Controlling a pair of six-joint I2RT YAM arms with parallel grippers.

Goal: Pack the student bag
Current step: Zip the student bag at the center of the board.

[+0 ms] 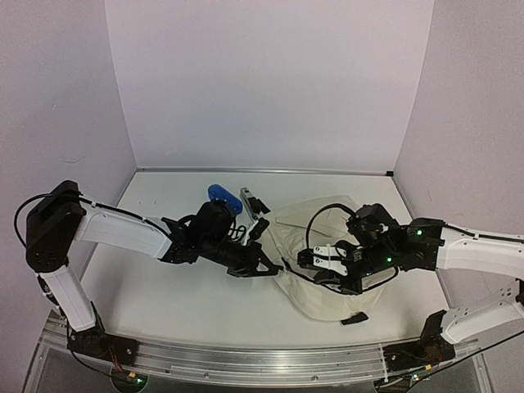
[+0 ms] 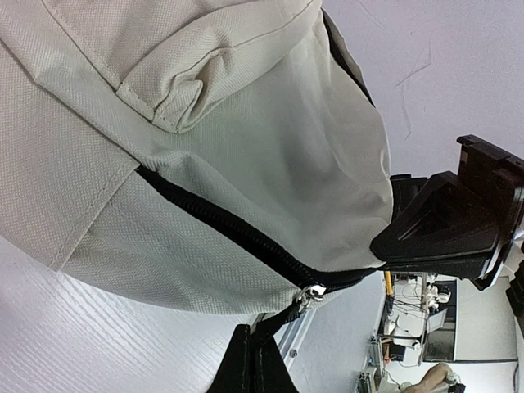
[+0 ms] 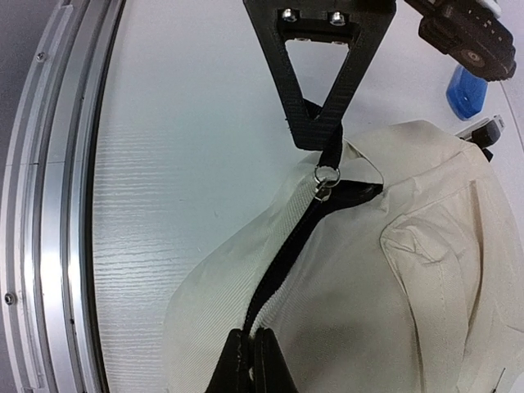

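Between left gripper (image 3: 324, 137), seemingly clamped on zipper pull (image 3: 325, 182), and right gripper (image 3: 252, 342) pinching the seam (image 3: 282, 262), student bag (image 3: 426, 311) is limp, light cloth.

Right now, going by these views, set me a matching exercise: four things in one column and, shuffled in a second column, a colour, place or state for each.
Things:
1. student bag
2. zipper pull
3. blue object
4. left claw

Descriptions:
a. shut on the black strap of the zipper pull
b. cream-beige fabric
c. lying on the table apart from the bag, toward the back wall
d. silver metal

Pairs: 1-b, 2-d, 3-c, 4-a
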